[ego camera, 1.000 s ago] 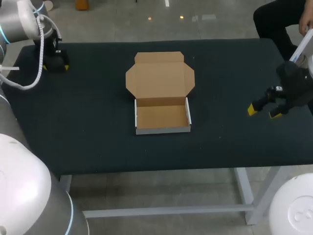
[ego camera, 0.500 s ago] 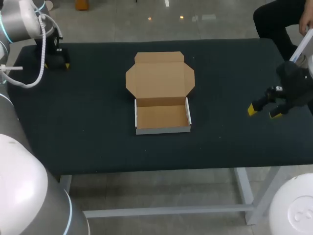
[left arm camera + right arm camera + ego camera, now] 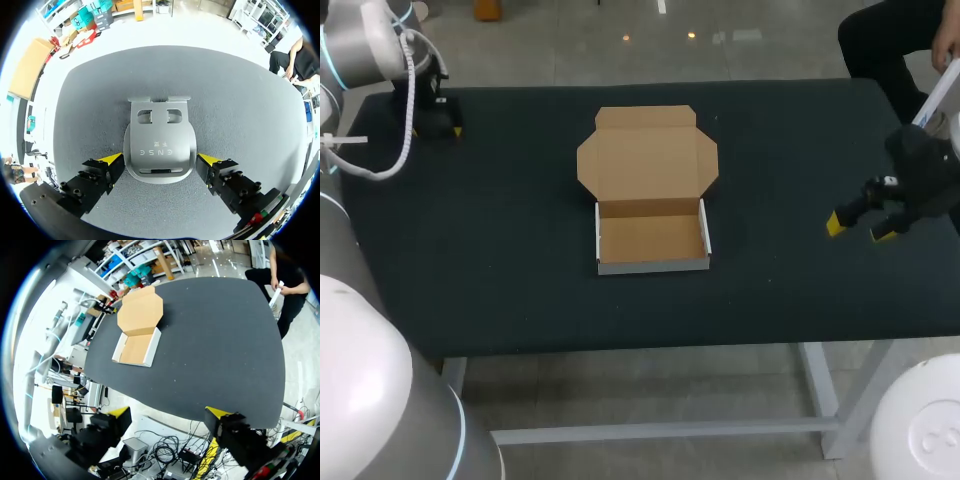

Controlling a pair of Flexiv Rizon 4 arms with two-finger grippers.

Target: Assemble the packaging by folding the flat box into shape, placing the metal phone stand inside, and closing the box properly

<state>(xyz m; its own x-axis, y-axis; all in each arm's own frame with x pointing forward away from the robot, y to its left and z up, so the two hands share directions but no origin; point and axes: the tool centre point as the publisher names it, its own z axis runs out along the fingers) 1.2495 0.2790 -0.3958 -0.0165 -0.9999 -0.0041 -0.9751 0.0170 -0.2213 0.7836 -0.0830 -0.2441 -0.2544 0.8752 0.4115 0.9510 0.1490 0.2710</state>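
A: What does the head view show?
B: The box (image 3: 650,200) sits mid-tabletop (image 3: 520,260), tray folded up and lid lying flat open behind it. The left gripper (image 3: 436,128) is at the far left corner. The right gripper (image 3: 860,228) is near the right edge, fingers parted.
A: And the left wrist view?
B: The metal phone stand (image 3: 160,145) lies flat between the spread fingers, which flank it closely, unclamped.
A: And the right wrist view?
B: Its fingers stand wide apart, and the box lies well ahead.

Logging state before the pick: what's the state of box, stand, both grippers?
box: tray folded up, empty, lid open flat.
phone stand: lying flat on table, outside box.
left gripper: open, straddling phone stand.
right gripper: open, empty.
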